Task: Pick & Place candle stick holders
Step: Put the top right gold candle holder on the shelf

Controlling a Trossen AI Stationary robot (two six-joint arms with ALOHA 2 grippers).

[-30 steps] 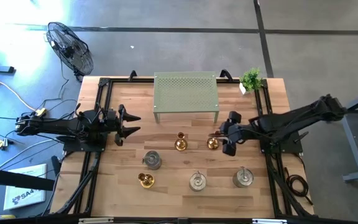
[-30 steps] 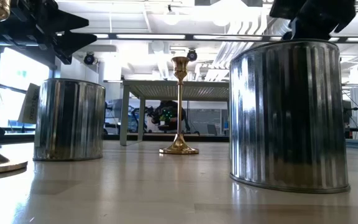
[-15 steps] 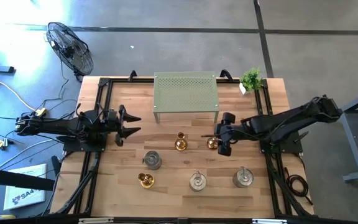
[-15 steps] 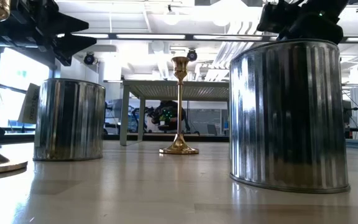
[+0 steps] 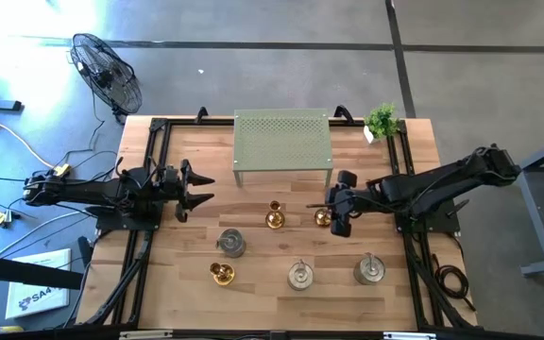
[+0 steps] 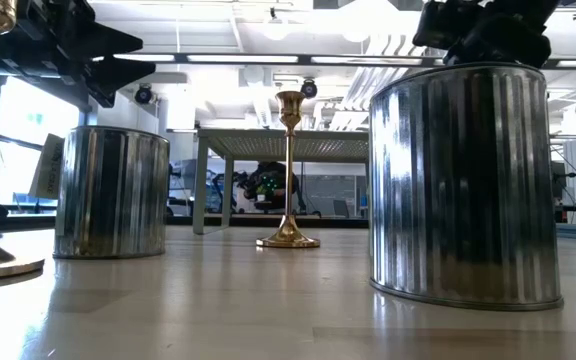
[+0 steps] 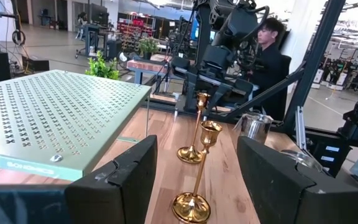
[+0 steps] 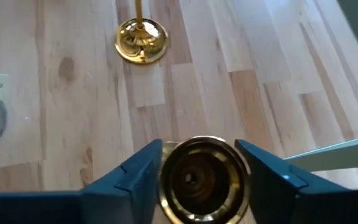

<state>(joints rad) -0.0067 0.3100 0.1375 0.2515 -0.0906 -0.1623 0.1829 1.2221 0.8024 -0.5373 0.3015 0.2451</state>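
Straddling a brass candle stick holder just in front of the green perforated stand, the right gripper has its fingers around the cup, narrowly apart, not visibly clamped. Rigid, slim-stemmed and slick, it probably wants a grip below the cup rim. The left gripper waits open, left of the stand.
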